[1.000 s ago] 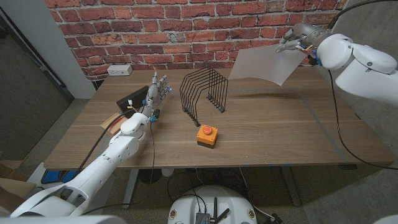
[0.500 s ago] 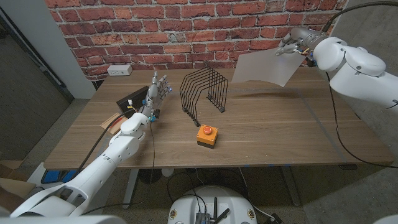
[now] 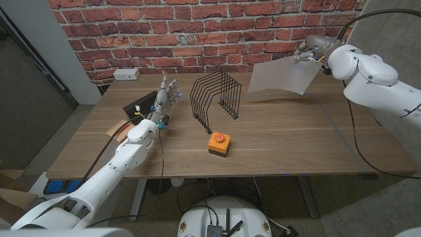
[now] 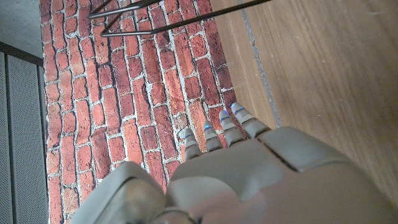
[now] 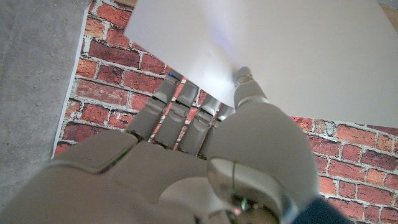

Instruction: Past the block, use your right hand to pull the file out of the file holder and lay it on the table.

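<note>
In the head view's upper right, the right hand (image 3: 310, 47) pinches the translucent white plastic file (image 3: 281, 76) by its top corner, holding it in the air, right of the black wire file holder (image 3: 216, 97). At centre left, the left hand (image 3: 166, 95) is held upright above the wooden table (image 3: 296, 138), fingers straight and close together.

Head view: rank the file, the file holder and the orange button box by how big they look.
1. file, held aloft, so its distance makes this unsure
2. file holder, close behind
3. orange button box, clearly smallest
</note>
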You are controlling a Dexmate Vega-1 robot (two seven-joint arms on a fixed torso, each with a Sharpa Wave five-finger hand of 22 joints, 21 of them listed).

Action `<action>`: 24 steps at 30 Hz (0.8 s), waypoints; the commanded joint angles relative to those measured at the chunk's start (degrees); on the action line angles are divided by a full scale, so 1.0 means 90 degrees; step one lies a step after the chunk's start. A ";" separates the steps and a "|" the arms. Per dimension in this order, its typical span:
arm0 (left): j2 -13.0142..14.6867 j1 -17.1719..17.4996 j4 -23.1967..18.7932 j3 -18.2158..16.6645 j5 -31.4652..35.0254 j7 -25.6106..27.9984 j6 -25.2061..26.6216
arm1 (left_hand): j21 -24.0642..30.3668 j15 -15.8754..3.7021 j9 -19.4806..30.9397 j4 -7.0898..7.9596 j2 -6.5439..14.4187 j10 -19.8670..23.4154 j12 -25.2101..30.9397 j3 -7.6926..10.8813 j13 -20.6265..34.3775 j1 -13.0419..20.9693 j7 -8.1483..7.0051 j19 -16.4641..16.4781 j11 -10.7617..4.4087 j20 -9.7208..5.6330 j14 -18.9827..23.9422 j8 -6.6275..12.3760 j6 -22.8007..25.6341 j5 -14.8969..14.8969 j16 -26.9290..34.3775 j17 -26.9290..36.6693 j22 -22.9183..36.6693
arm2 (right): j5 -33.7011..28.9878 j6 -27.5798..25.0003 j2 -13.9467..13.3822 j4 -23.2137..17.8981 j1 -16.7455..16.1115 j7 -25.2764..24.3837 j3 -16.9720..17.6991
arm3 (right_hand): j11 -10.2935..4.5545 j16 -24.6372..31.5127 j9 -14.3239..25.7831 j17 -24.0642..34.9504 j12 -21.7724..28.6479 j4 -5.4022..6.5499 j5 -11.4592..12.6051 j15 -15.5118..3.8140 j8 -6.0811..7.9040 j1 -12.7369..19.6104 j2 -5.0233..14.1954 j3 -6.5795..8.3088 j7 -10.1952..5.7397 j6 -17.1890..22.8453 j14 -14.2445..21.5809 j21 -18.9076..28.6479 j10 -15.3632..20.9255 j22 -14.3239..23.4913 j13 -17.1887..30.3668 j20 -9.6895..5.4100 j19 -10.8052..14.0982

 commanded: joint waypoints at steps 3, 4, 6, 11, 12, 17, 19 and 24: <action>0.0000 -0.0002 0.0003 0.0001 0.0000 -0.0003 0.0000 | 0.0053 -0.0010 0.0020 0.0007 0.0071 0.0000 0.0048 -0.0022 0.0022 -0.0025 -0.0035 0.0054 -0.0055 -0.0007 0.0058 0.0040 -0.0004 0.0012 0.0043 0.0020 0.0036 | -0.0357 0.0342 0.0171 0.0395 -0.0228 -0.0253 -0.0013 | -0.0003 0.0025 0.0022 0.0024 0.0035 0.0020 0.0001 -0.0595 -0.0039 -0.0034 -0.0018 -0.0015 -0.0016 0.0074 -0.0048 0.0025 -0.0009 -0.0009 0.0033 -0.0861 -0.0037; 0.0000 -0.0002 0.0002 0.0000 0.0000 -0.0003 0.0001 | 0.0052 -0.0006 0.0020 0.0007 0.0071 -0.0001 0.0047 -0.0022 0.0022 -0.0025 -0.0035 0.0053 -0.0055 -0.0009 0.0058 0.0039 -0.0005 0.0012 0.0043 0.0020 0.0036 | -0.0380 0.0396 0.0178 0.0428 -0.0250 -0.0288 -0.0012 | -0.0003 0.0024 0.0022 0.0023 0.0035 0.0018 0.0001 -0.0597 -0.0040 -0.0033 -0.0019 -0.0014 -0.0014 0.0073 -0.0050 0.0025 -0.0010 -0.0009 0.0032 -0.0861 -0.0037; 0.0001 -0.0002 0.0000 0.0000 -0.0001 -0.0002 0.0002 | 0.0053 -0.0008 0.0020 0.0007 0.0071 0.0001 0.0048 -0.0022 0.0022 -0.0025 -0.0035 0.0053 -0.0049 -0.0011 0.0055 0.0039 -0.0006 0.0012 0.0042 0.0020 0.0036 | -0.0397 0.0493 0.0201 0.0498 -0.0299 -0.0353 0.0010 | -0.0003 0.0023 0.0022 0.0022 0.0034 0.0021 0.0001 -0.0595 -0.0038 -0.0040 -0.0019 -0.0015 -0.0017 0.0079 -0.0051 0.0024 -0.0010 -0.0009 0.0032 -0.0862 -0.0038; 0.0001 0.0000 -0.0001 0.0001 0.0000 -0.0001 0.0002 | 0.0053 -0.0010 0.0020 0.0007 0.0071 -0.0003 0.0047 -0.0023 0.0022 -0.0025 -0.0035 0.0054 -0.0041 -0.0008 0.0055 0.0039 -0.0006 0.0012 0.0042 0.0020 0.0036 | -0.0396 0.0586 0.0270 0.0616 -0.0353 -0.0379 0.0061 | -0.0006 0.0024 0.0020 0.0023 0.0031 0.0021 0.0001 -0.0591 -0.0041 -0.0056 -0.0029 -0.0021 -0.0019 0.0080 -0.0049 0.0025 -0.0011 -0.0010 0.0029 -0.0862 -0.0036; 0.0000 0.0000 -0.0001 0.0001 0.0000 -0.0001 0.0002 | 0.0053 -0.0012 0.0020 0.0007 0.0071 -0.0008 0.0045 -0.0023 0.0022 -0.0025 -0.0035 0.0054 -0.0036 -0.0010 0.0058 0.0039 -0.0005 0.0012 0.0043 0.0020 0.0036 | -0.0398 0.0607 0.0284 0.0640 -0.0370 -0.0407 0.0074 | -0.0006 0.0022 0.0020 0.0022 0.0031 0.0021 0.0001 -0.0592 -0.0042 -0.0057 -0.0027 -0.0020 -0.0021 0.0079 -0.0053 0.0024 -0.0011 -0.0010 0.0030 -0.0862 -0.0037; 0.0000 -0.0001 0.0000 0.0001 0.0000 -0.0001 0.0002 | 0.0053 -0.0008 0.0020 0.0007 0.0072 -0.0003 0.0047 -0.0024 0.0022 -0.0024 -0.0035 0.0055 -0.0035 -0.0009 0.0057 0.0040 -0.0003 0.0012 0.0042 0.0019 0.0036 | -0.0455 0.0724 0.0359 0.0791 -0.0421 -0.0532 0.0081 | -0.0007 0.0016 0.0019 0.0018 0.0023 0.0027 0.0001 -0.0584 -0.0046 -0.0077 -0.0031 -0.0023 -0.0022 0.0076 -0.0058 0.0024 -0.0020 -0.0010 0.0024 -0.0864 -0.0038; 0.0000 -0.0001 0.0001 0.0001 0.0000 -0.0001 0.0002 | 0.0053 -0.0007 0.0020 0.0007 0.0072 -0.0003 0.0047 -0.0024 0.0022 -0.0024 -0.0035 0.0055 -0.0036 -0.0010 0.0058 0.0041 -0.0002 0.0013 0.0042 0.0019 0.0036 | -0.0480 0.0775 0.0391 0.0864 -0.0423 -0.0552 0.0065 | -0.0006 0.0018 0.0018 0.0019 0.0024 0.0026 0.0002 -0.0587 -0.0050 -0.0081 -0.0033 -0.0024 -0.0025 0.0071 -0.0056 0.0023 -0.0021 -0.0010 0.0026 -0.0864 -0.0039; -0.0001 -0.0002 0.0003 0.0001 0.0001 -0.0002 0.0000 | 0.0053 -0.0011 0.0020 0.0007 0.0071 -0.0011 0.0044 -0.0025 0.0022 -0.0024 -0.0035 0.0055 -0.0039 -0.0007 0.0058 0.0040 -0.0003 0.0012 0.0043 0.0019 0.0036 | -0.0629 0.0886 0.0477 0.1043 -0.0439 -0.0686 -0.0003 | -0.0006 0.0014 0.0018 0.0017 0.0026 0.0021 0.0003 -0.0593 -0.0052 -0.0084 -0.0040 -0.0024 -0.0026 0.0071 -0.0064 0.0023 -0.0017 -0.0010 0.0028 -0.0865 -0.0039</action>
